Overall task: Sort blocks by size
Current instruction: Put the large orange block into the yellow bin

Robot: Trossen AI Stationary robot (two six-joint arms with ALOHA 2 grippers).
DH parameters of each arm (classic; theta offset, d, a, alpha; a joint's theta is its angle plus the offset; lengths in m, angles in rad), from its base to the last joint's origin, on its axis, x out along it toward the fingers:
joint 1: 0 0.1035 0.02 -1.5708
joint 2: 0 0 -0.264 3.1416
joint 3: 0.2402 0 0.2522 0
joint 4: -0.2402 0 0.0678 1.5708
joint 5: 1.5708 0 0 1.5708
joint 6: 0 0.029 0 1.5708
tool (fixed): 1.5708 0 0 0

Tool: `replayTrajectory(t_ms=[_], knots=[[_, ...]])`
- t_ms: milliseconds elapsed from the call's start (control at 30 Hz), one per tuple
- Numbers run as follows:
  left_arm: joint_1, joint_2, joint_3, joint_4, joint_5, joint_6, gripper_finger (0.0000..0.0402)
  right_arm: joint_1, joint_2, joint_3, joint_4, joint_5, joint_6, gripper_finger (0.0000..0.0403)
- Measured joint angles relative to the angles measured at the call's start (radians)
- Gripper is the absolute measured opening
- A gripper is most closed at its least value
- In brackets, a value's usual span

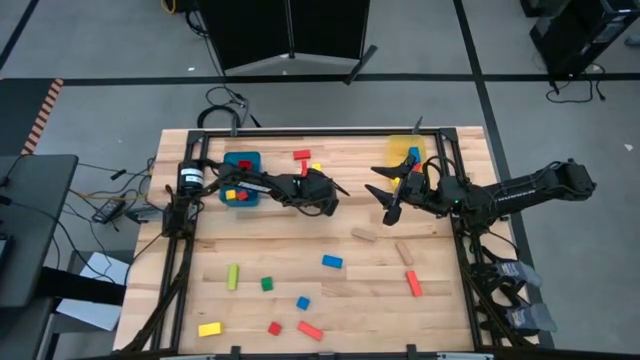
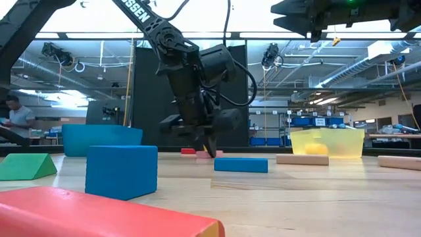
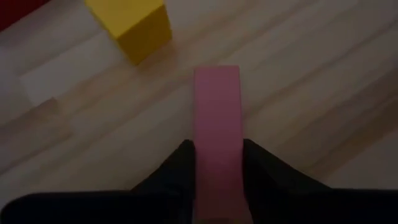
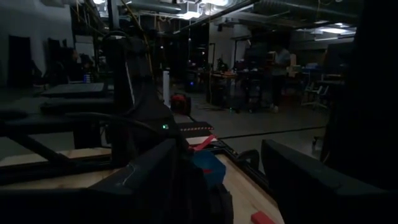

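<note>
My left gripper (image 1: 322, 192) stands low over the middle of the table, fingers pointing down, shut on a pink bar (image 3: 216, 106) that lies on the wood. In the low view the pink bar (image 2: 212, 155) shows under the fingertips (image 2: 209, 149). A yellow cube (image 3: 134, 28) sits just beyond the bar. My right gripper (image 1: 386, 192) hangs open and empty above the table near the yellow bin (image 1: 407, 150). Other blocks lie scattered over the near half of the table, among them a blue block (image 1: 332, 262) and a red bar (image 1: 413, 284). My left gripper pinches the pink bar's two long sides (image 3: 217, 163) between its two fingers, near the bar's close end. The fingers come from above, pointing down, one on each side. The bar lies flat on the table, its free end reaching out past the fingertips.
A blue bin (image 1: 240, 165) with several blocks stands at the far left, beside the left arm. The yellow bin holds a blue block (image 1: 413, 153). Two plain wood bars (image 1: 363, 236) (image 1: 404, 252) lie right of centre. A red block (image 1: 302, 155) lies at the far middle.
</note>
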Motion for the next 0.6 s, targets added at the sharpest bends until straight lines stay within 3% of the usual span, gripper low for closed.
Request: replayTrajectory(t_ms=[167, 300, 467, 600], knots=[[-0.038, 0.005, 0.070, 0.030, 0.030, 0.129, 0.0106, 0.010, 0.001, 0.000, 0.002, -0.002, -0.002, 0.0250], [-0.055, -0.002, 0.159, 0.211, 0.079, 0.245, 0.0106, 0.037, 0.001, 0.000, 0.046, -0.043, -0.046, 0.0251], [-0.002, 0.043, 0.248, 0.387, 0.098, 0.333, 0.0106, 0.092, 0.000, 0.000, 0.166, -0.109, -0.102, 0.0245], [0.047, 0.108, 0.334, 0.453, 0.196, 0.342, 0.0106, 0.136, -0.002, 0.002, 0.227, -0.116, -0.151, 0.0245]])
